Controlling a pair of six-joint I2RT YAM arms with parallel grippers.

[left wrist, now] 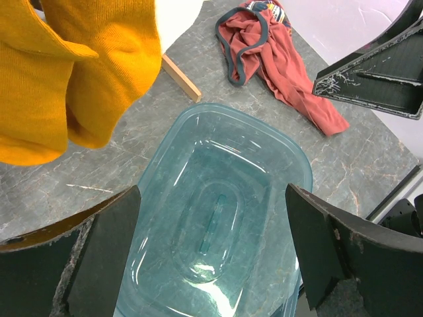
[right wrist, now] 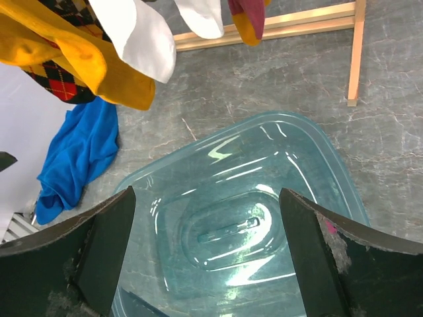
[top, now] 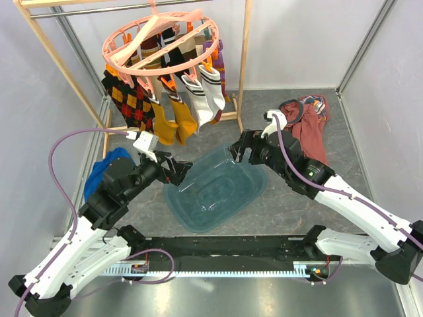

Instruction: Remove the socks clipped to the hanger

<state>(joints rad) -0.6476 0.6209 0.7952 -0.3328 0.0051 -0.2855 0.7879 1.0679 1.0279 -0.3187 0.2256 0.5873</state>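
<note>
Socks (top: 173, 109) hang in a bunch from the clips of a round pink hanger (top: 151, 28), which is hooked on the rail of a wooden rack (top: 246, 59) at the far left corner of the desk (top: 284, 211). From left to right the overhead view shows an argyle sock (top: 129, 99), mustard yellow ones (top: 165, 122) and white ones with dark stripes (top: 206, 99), all still clipped on. Below and in front of them a clear teal tub (top: 218, 191) sits near the middle of the desk. The left claw (top: 175, 168) hovers over the tub's left rim, just under the yellow socks, its fingers spread wide and holding nothing. The right claw (top: 239, 150) hangs over the tub's far right rim, likewise wide open and empty. A blue cloth (top: 102, 168) lies by the left edge, and a maroon garment (top: 310, 125) is crumpled near the far right corner.
</note>
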